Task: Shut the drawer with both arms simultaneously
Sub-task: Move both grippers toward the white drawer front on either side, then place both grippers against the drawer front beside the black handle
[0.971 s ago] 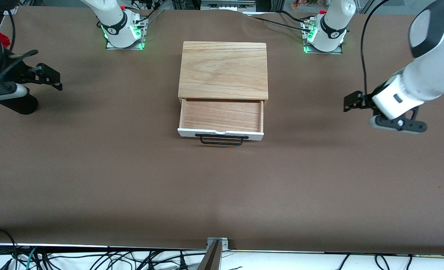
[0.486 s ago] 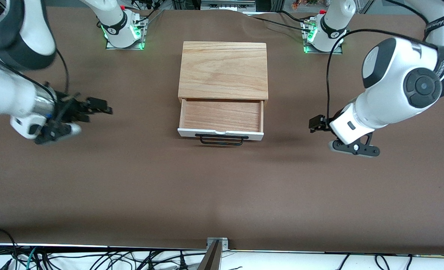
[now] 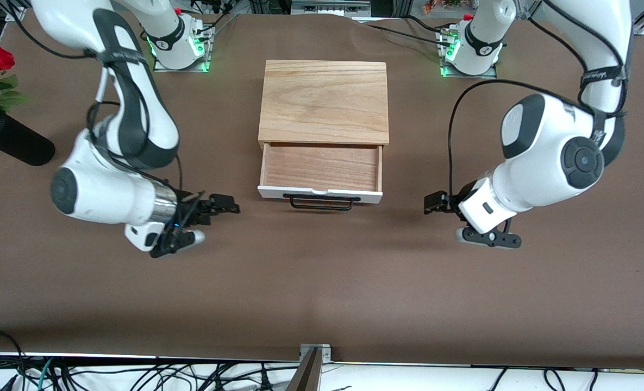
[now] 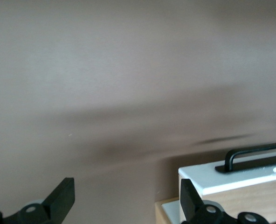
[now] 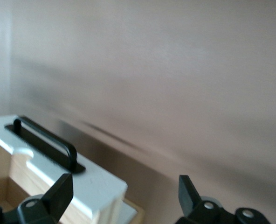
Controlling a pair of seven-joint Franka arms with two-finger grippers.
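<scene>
Left end effector [image 3: 429, 202] and right end effector [image 3: 228, 203], both with fingers spread and empty, flank the white front of the pulled-out drawer [image 3: 320, 172] at mid-tabletop [image 3: 322, 282], one at each end, apparently positioned to push it evenly into its wooden casing [image 3: 324, 101].

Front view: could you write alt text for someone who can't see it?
An open drawer juts from a wooden box mid-table. The right pincer and left pincer, both open, flank its white front without touching it. A vase of red roses stands at the right arm's end.
</scene>
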